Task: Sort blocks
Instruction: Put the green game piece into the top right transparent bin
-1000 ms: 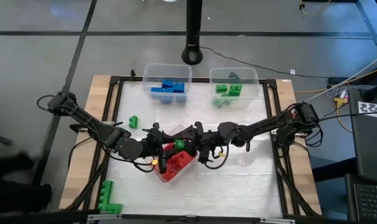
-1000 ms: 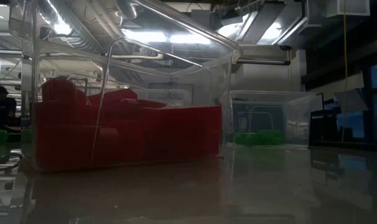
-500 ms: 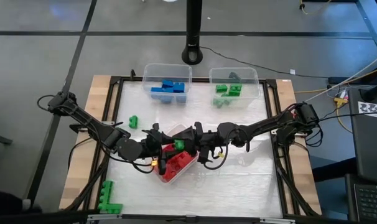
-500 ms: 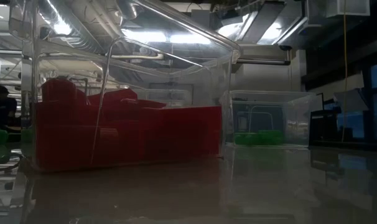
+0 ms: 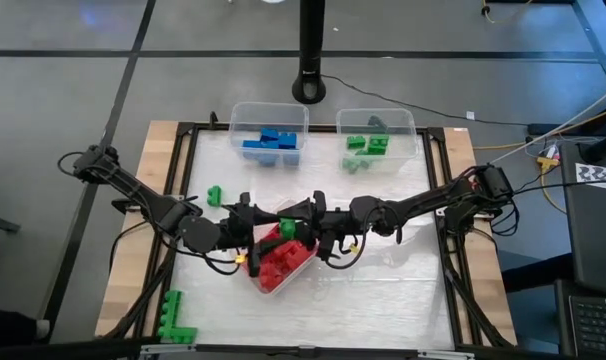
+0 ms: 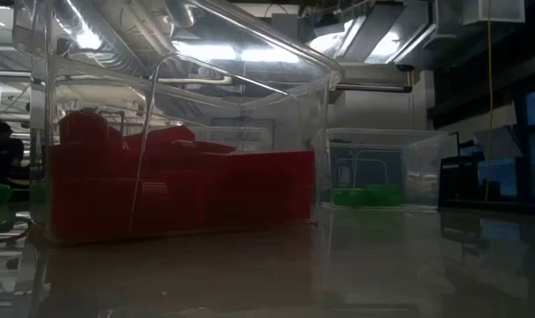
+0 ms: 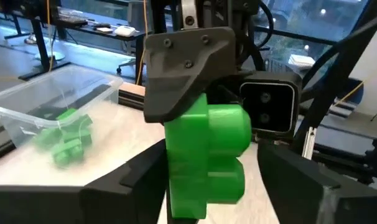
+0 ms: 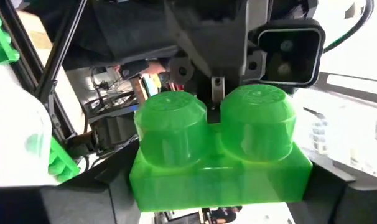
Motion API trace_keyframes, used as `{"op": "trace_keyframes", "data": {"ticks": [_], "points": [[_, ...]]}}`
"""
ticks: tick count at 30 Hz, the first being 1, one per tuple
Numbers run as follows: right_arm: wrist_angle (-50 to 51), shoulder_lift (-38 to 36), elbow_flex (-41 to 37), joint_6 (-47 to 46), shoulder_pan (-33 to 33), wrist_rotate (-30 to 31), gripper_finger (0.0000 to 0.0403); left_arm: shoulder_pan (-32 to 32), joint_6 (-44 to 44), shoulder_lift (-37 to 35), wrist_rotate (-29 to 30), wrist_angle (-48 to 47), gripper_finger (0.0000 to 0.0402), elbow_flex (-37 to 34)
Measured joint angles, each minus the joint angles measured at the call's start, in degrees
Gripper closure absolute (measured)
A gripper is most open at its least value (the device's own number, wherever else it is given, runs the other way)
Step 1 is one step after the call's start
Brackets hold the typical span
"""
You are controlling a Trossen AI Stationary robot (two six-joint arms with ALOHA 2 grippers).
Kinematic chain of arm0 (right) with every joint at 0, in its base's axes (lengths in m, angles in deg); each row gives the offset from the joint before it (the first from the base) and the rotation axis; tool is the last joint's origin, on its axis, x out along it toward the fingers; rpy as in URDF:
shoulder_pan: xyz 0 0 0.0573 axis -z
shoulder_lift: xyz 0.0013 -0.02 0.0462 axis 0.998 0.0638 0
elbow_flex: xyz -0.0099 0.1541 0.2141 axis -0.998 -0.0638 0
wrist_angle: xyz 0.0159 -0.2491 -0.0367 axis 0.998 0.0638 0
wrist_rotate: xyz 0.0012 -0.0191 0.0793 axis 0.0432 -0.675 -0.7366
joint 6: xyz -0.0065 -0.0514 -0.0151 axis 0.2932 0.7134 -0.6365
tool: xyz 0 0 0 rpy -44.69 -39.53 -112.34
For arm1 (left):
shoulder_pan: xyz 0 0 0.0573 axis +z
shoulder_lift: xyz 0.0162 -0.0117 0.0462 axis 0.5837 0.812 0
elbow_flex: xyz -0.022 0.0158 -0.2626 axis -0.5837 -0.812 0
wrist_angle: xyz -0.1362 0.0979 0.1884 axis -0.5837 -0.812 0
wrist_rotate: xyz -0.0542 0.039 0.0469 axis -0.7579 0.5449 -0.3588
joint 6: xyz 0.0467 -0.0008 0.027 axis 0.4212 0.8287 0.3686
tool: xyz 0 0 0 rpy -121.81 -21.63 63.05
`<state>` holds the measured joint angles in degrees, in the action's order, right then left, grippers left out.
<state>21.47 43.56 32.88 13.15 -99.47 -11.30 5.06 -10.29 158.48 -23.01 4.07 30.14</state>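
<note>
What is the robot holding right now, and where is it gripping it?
A green block, clamped by its sides in the right gripper. Whether the left gripper grips it too cannot be told.

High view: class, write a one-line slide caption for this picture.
Both grippers, left and right, meet at a green block above the red-block bin.

Lab: exposed ceiling ducts (image 6: 117, 40), workbenches (image 7: 107, 28).
</note>
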Motion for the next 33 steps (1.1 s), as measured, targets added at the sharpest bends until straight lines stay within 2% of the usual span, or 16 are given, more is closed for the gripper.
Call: {"op": "trace_keyframes", "data": {"ticks": [7, 11, 16, 22, 25, 29, 33], "points": [[1.97, -2.12, -0.07, 0.06, -0.02, 4.14, 0.0105, -1.54, 2.80, -3.77, 0.14, -0.40, 0.0151, 0.00], [8.18, -5.09, -0.11, 0.13, 0.02, 8.03, 0.0109, -2.76, 1.66, -6.41, 1.85, -7.21, 0.0154, 0.00], [19.27, -11.07, -0.10, -0.07, 0.02, 15.65, 0.0109, -4.27, -6.64, -8.18, 6.99, -20.48, 0.0155, 0.00], [37.55, -20.59, -0.09, -3.91, 0.94, 24.49, 0.0109, -5.80, -20.27, -7.90, 7.91, -35.09, 0.0158, 0.00], [48.18, -25.43, -0.09, -9.55, 3.59, 26.60, 0.0109, -6.77, -25.81, -7.45, 8.89, -40.42, 0.0158, -0.02], [59.87, -30.87, -0.09, -18.01, 10.22, 26.51, 0.0109, -7.77, -30.08, -7.08, 9.65, -44.55, 0.0158, -0.02], [69.02, -32.90, -0.09, -23.71, 19.42, 23.70, 0.0108, -8.02, -30.95, -6.60, 9.73, -45.31, 0.0157, -0.02]]}}
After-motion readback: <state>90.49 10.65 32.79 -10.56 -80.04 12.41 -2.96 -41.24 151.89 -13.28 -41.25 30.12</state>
